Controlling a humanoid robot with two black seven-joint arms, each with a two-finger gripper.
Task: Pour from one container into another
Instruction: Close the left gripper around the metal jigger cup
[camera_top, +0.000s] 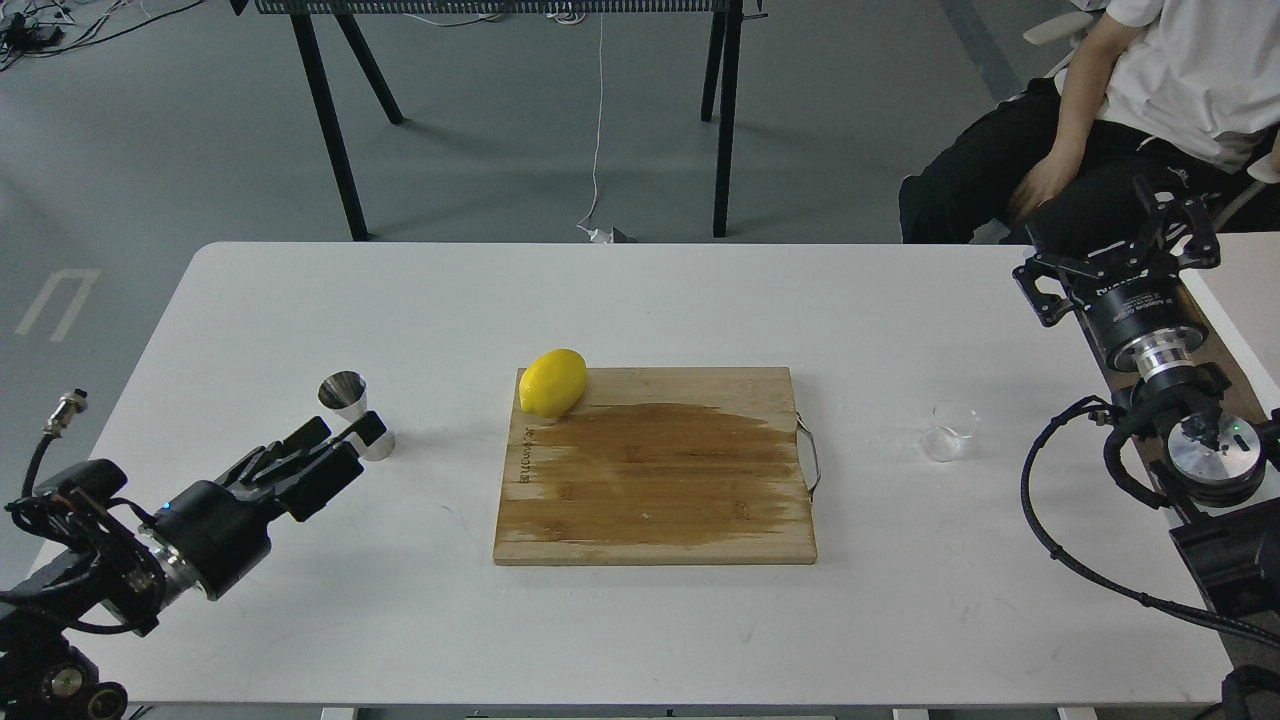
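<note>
The steel jigger (345, 394) stands upright on the white table (640, 300), left of the cutting board. My left gripper (341, 433) comes in still high from the front left, open, with its fingertips across my view of the jigger's lower cone and partly hiding the base. I cannot tell if they touch it. The clear glass cup (948, 431) stands on the table right of the board. My right gripper (1115, 252) hangs open at the table's far right edge, well behind and to the right of the cup, with nothing in it.
A wooden cutting board (655, 480) with a dark wet patch lies mid-table, with a yellow lemon (552, 382) on its back left corner. A seated person (1170, 70) is close behind my right arm. Black table legs stand beyond the far edge.
</note>
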